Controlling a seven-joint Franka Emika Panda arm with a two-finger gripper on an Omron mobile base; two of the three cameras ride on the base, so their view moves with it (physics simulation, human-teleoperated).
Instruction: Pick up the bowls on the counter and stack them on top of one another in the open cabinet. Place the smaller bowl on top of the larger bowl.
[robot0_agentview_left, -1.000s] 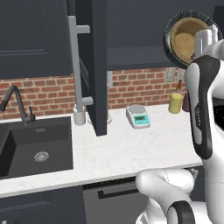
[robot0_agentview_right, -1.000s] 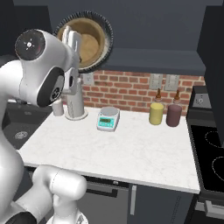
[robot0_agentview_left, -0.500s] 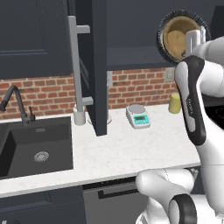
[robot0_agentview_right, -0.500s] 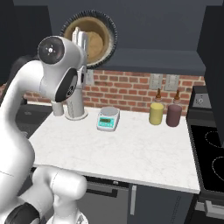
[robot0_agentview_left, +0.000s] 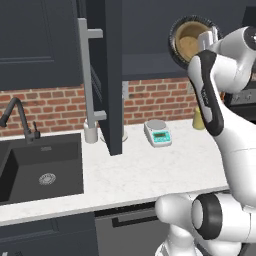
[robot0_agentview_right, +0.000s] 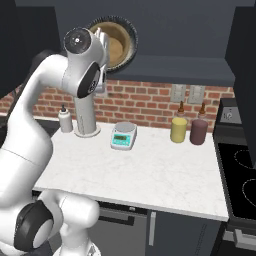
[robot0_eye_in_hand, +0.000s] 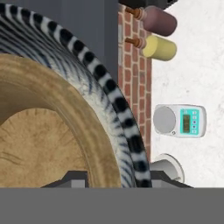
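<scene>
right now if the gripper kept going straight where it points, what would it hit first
Most likely the smaller bowl: its tan inside lies dead ahead, nested in the larger bowl. The depth left is unclear.

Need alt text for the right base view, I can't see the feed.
The white arm's gripper holds the shallow tan-brown bowl nested inside the wide dark ribbed bowl, tipped on edge, high against the dark cabinet. Below, the white marble counter carries a small white scale.

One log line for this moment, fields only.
gripper: raised, at bowls, grip unclear | tan bowl: nested in dark bowl, tipped on edge | counter: no bowls
</scene>
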